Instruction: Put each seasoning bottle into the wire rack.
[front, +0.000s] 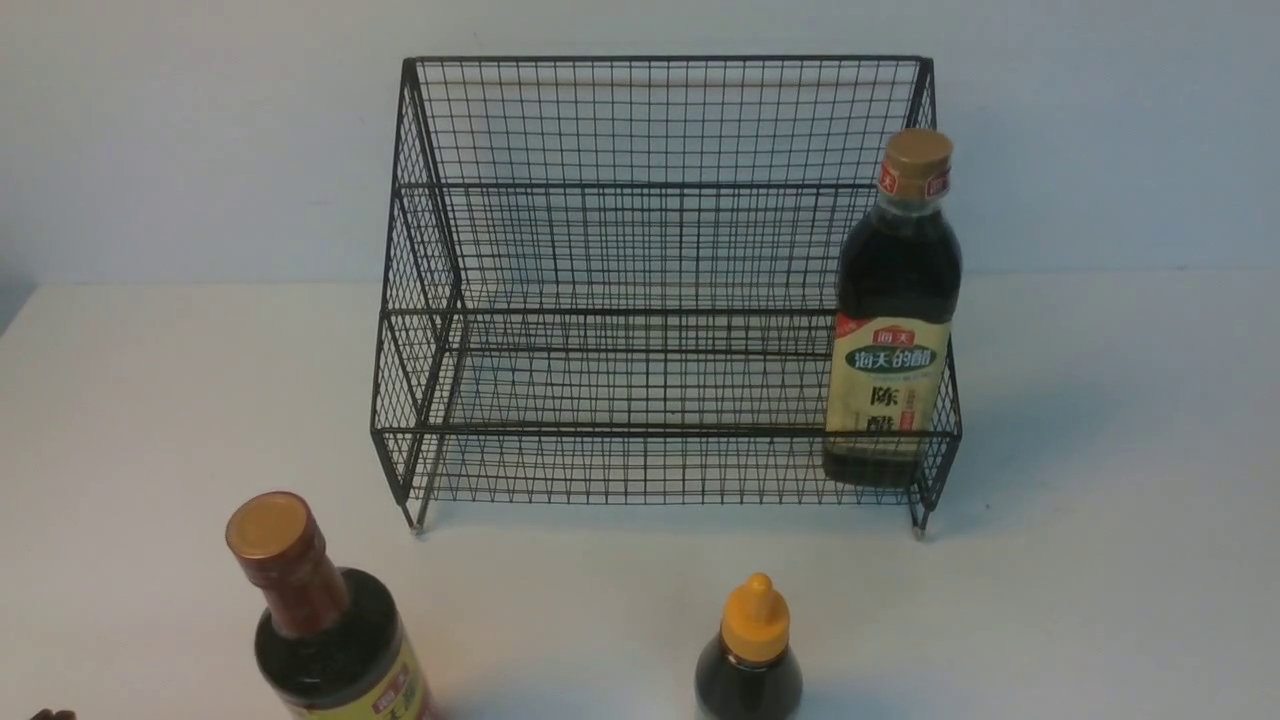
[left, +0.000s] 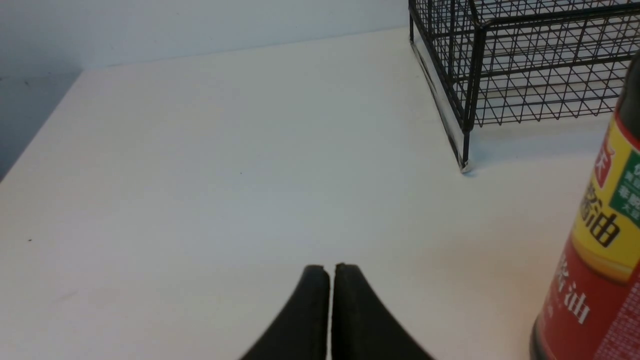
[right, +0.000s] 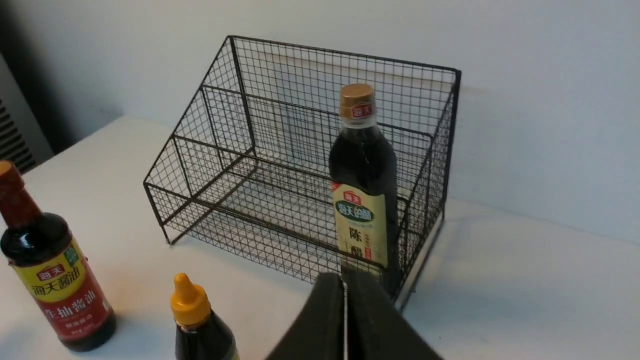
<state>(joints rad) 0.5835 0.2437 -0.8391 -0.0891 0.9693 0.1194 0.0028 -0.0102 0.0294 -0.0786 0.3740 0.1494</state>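
The black wire rack (front: 650, 210) (right: 240, 150) (left: 525, 60) stands at the back of the white table. A tall gold-capped bottle with a cream label (front: 893, 330) (right: 364, 200) stands upright in the rack's lower tier at its right end. In front, on the table, stand the brown-necked bottle with a yellow label (front: 325, 630) (right: 47, 270) (left: 600, 250) and the small bottle with an orange-yellow nozzle cap (front: 750, 655) (right: 197, 320). My left gripper (left: 330, 267) is shut and empty, left of the brown-necked bottle. My right gripper (right: 344, 277) is shut and empty, in front of the rack's right end.
The white table (front: 1100, 560) meets a pale wall behind the rack. Its left edge (left: 40, 130) drops off to a dark gap. A dark tip (front: 50, 714) shows at the front view's bottom left corner.
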